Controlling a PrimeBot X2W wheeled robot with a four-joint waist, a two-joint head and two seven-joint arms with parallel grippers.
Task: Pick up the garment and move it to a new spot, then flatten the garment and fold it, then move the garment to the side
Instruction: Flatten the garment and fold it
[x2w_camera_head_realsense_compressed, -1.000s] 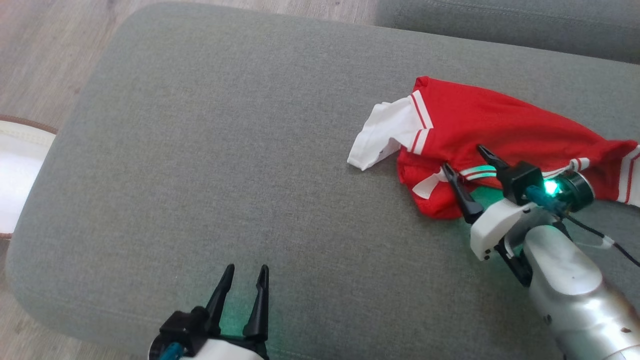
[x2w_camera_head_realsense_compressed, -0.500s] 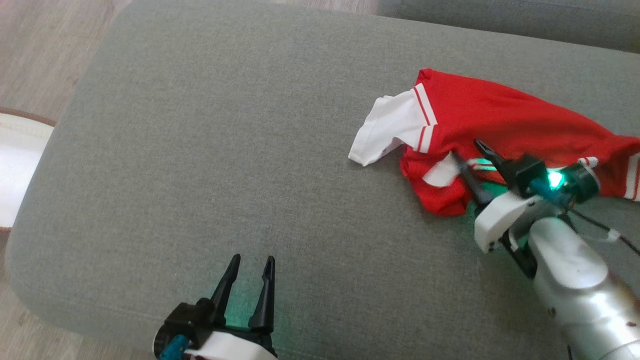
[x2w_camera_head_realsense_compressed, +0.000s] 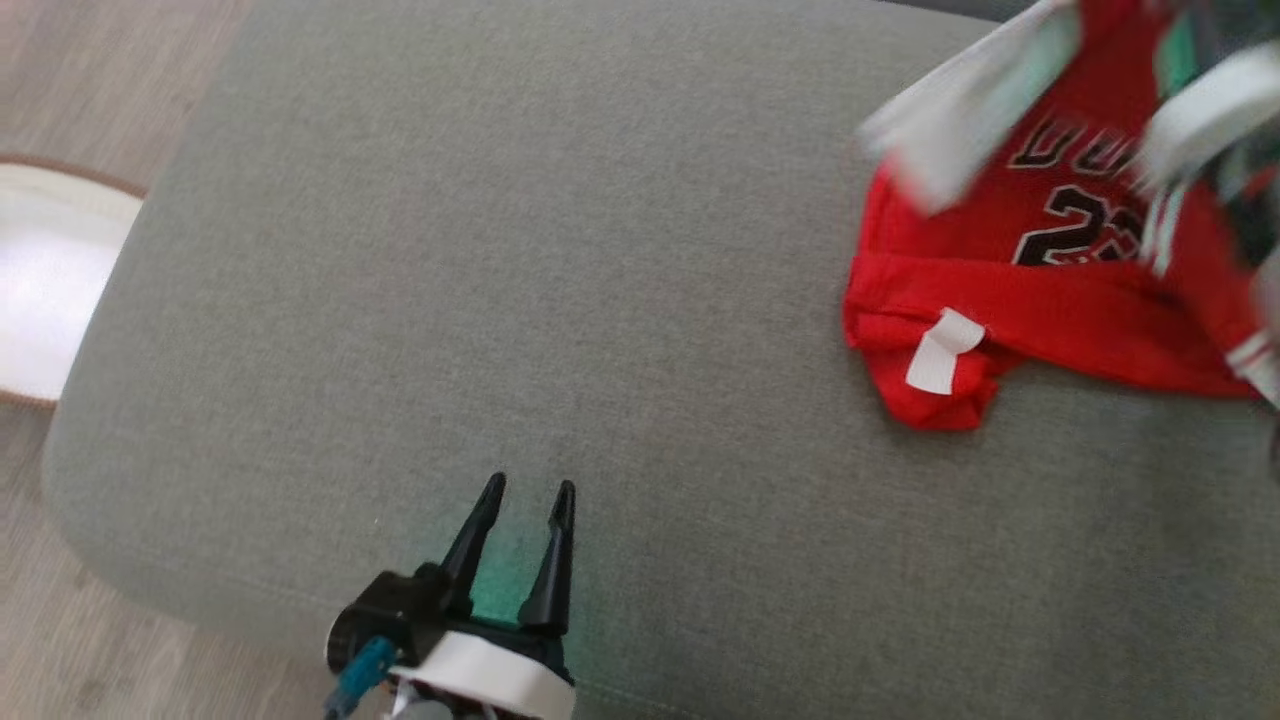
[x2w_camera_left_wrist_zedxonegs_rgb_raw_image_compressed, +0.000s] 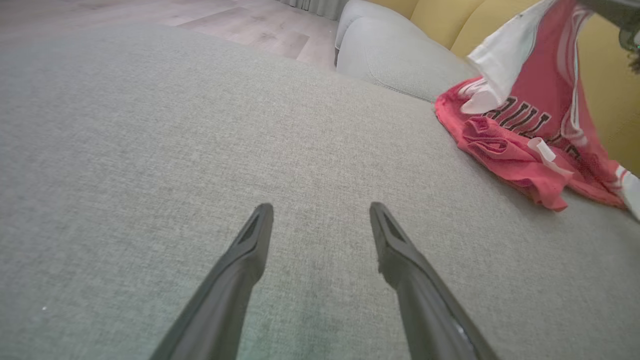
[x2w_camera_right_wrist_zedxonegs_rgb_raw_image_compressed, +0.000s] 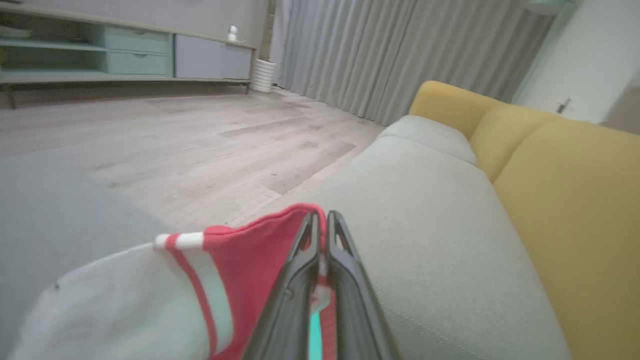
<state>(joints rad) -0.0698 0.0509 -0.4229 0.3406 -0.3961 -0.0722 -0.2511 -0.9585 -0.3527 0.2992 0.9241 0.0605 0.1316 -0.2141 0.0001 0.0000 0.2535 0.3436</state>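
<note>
My right end effector (x2w_camera_right_wrist_zedxonegs_rgb_raw_image_compressed: 322, 215) is clamped on the garment (x2w_camera_head_realsense_compressed: 1050, 300) — its two dark fingers are pressed together with a fold of red cloth pinched between them, beside a white sleeve edged in red stripes. The garment is a red jersey with white trim and black lettering. It sits at the far right of the grey cushion (x2w_camera_head_realsense_compressed: 500, 250), its upper part raised off the cushion and blurred in the head view. Its lower hem is bunched on the cushion with a small white tag (x2w_camera_head_realsense_compressed: 940, 365) showing. My left end effector (x2w_camera_head_realsense_compressed: 527, 490) hovers by the near edge of the cushion, fingers apart and holding nothing, well apart from the garment. Left of the cushion lies pale wood floor (x2w_camera_head_realsense_compressed: 90, 80), and on it a round white thing with a brown rim (x2w_camera_head_realsense_compressed: 50, 280) — I cannot tell what it is. In the left wrist view a yellow backrest (x2w_camera_left_wrist_zedxonegs_rgb_raw_image_compressed: 617, 100) stands beyond the garment, and a second grey cushion (x2w_camera_left_wrist_zedxonegs_rgb_raw_image_compressed: 390, 55) lies beside this one.
</note>
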